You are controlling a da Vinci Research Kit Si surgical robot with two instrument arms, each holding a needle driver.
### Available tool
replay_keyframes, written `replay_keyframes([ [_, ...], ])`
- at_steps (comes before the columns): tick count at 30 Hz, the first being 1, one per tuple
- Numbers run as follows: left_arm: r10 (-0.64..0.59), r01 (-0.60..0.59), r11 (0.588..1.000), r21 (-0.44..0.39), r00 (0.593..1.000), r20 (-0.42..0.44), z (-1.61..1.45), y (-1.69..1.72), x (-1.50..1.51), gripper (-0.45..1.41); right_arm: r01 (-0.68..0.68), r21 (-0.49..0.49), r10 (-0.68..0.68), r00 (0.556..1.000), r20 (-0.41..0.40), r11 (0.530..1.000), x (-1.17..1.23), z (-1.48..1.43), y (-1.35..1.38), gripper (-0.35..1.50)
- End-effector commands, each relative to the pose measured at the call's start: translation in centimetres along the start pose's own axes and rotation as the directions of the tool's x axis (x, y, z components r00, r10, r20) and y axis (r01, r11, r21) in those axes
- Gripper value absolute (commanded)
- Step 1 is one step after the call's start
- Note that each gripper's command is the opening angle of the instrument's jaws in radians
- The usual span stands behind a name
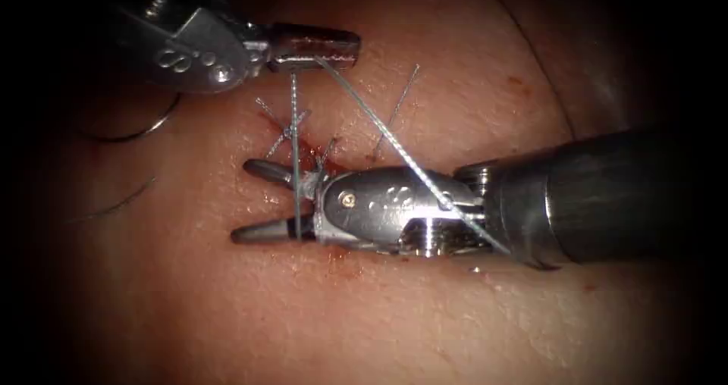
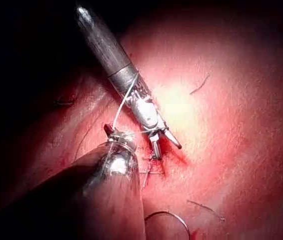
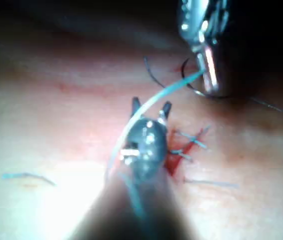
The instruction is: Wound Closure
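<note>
My left tool hangs above the cut, jaws shut on the thread. One strand drops straight down between the open jaws of my right tool. A second strand runs slantwise over that tool's body. The right tool lies across the cut from the right and holds nothing. The curved needle rests free on the tissue left of the cut, held by neither tool. The left wrist view has the right tool open and the needle. The right wrist view has the open jaws and the left tool.
Earlier stitches with short cut thread ends cross the cut, and red fluid wets it. A loose dark thread curves over the tissue at the left.
</note>
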Motion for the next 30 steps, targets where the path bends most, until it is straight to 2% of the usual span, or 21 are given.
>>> replay_keyframes([
  [1,-0.006,0.006,1.0,0.005,1.0,-0.021,0.1,0.05,-0.07,-0.45,-0.002,0.01,0.002,1.0,-0.011,1.0,-0.06,0.03,-0.05,0.49],
  [9,-0.074,0.075,0.997,0.004,0.986,-0.151,0.28,0.48,-0.39,-0.45,0.008,0.055,-0.004,0.997,-0.078,0.998,-0.08,-0.02,-0.01,0.42],
  [15,-0.14,0.154,0.988,0.035,0.958,-0.251,0.35,0.76,-0.61,-0.45,-0.03,0.072,0.043,0.981,-0.188,0.997,-0.13,-0.06,0.12,0.42],
  [22,-0.198,0.247,0.963,0.11,0.921,-0.335,0.39,0.74,-0.92,-0.45,-0.104,0.137,0.142,0.942,-0.305,0.985,-0.15,-0.04,0.13,0.42],
  [30,-0.204,0.276,0.951,0.137,0.898,-0.391,0.36,0.88,-0.93,-0.45,-0.161,0.158,0.211,0.897,-0.387,0.974,-0.13,-0.07,0.16,0.41],
])
